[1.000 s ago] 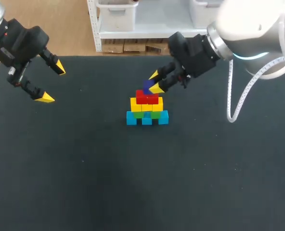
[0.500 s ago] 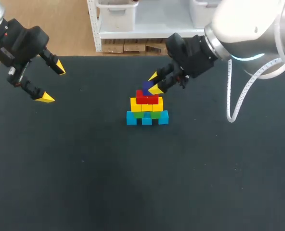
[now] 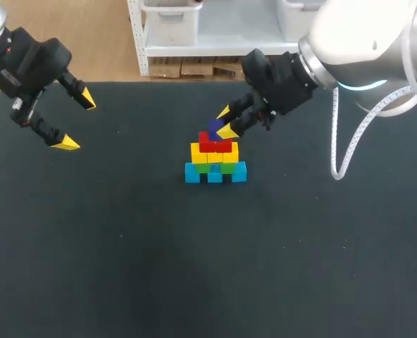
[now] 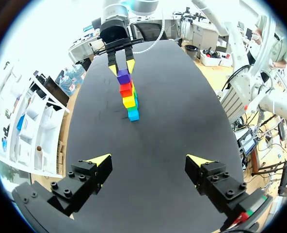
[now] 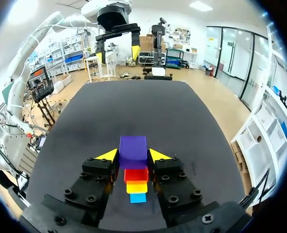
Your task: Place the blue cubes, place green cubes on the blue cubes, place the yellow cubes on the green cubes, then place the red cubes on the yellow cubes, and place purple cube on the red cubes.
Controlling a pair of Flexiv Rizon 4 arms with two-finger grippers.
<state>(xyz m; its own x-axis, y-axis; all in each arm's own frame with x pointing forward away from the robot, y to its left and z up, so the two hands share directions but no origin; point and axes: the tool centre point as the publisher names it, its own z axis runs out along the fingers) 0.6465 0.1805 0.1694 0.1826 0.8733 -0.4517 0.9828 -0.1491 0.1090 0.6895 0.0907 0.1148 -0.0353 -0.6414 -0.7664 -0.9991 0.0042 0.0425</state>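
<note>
Right pincer (image 3: pixel 226 121) pinching the purple cube (image 5: pixel 133 148) on top of the stack (image 3: pixel 215 156); left pincer (image 4: pixel 148 161) spread wide, empty, well off to the stack's side.
We judge the cube light, rigid and smooth-faced, apt to slip if squeezed askew; best held on two opposite flat sides. Stack from base up: blue cubes (image 3: pixel 215 174), green cubes (image 3: pixel 203 167), yellow cubes (image 3: pixel 198 154), red cubes (image 3: pixel 215 144), all solid-coloured, square-edged blocks on the dark worktop (image 3: pixel 124 246). Narrow at the top, so we expect any sideways nudge at release to topple it.

Bright, even overhead light, soft faint shadows, mild sheen
</note>
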